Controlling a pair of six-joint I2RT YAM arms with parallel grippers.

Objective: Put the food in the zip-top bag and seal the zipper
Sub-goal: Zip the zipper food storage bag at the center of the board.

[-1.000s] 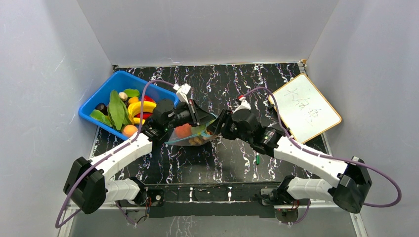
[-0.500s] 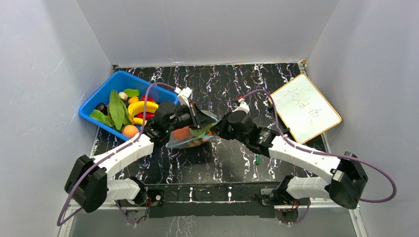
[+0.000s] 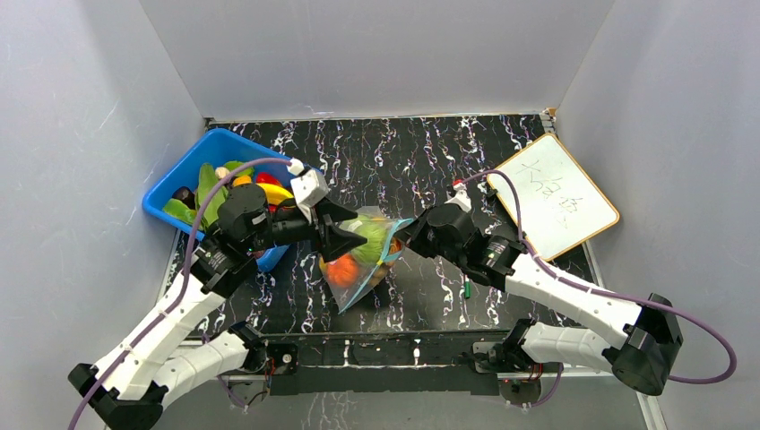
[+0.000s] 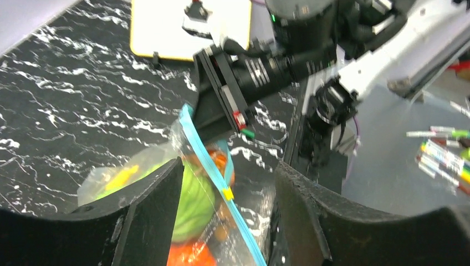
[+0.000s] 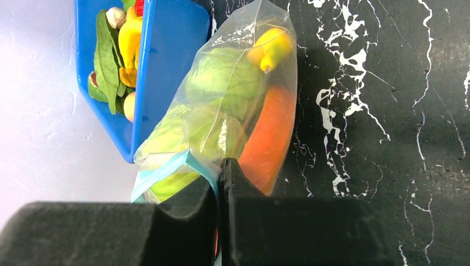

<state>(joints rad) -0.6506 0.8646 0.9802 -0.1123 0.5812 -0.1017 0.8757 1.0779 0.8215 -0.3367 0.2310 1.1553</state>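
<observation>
The clear zip-top bag (image 3: pixel 361 258) hangs over the table's middle, holding food: a green cabbage-like piece (image 5: pixel 224 77), an orange piece (image 5: pixel 271 138) and a yellow one (image 5: pixel 271 47). My right gripper (image 5: pixel 221 163) is shut on the bag's upper corner, pinching the teal-blue zipper (image 5: pixel 191 160). It reaches the bag from the right in the top view, right gripper (image 3: pixel 403 235). My left gripper (image 3: pixel 341 237) stands open just left of the bag. In the left wrist view the zipper (image 4: pixel 213 172) runs through the gap of the left gripper (image 4: pixel 227 172). Whether the fingers (image 4: pixel 161 199) touch the plastic is unclear.
A blue bin (image 3: pixel 175 184) at the back left holds more food (image 5: pixel 119 44), partly hidden by my left arm. A whiteboard (image 3: pixel 553 195) lies at the back right. A small green pen (image 3: pixel 467 288) rests on the dark marbled table (image 3: pixel 403 148) by my right forearm.
My right gripper closed on the bag's zipper edge. My left gripper let go, opened and drew back to the left. The bag swung down toward the near side.
</observation>
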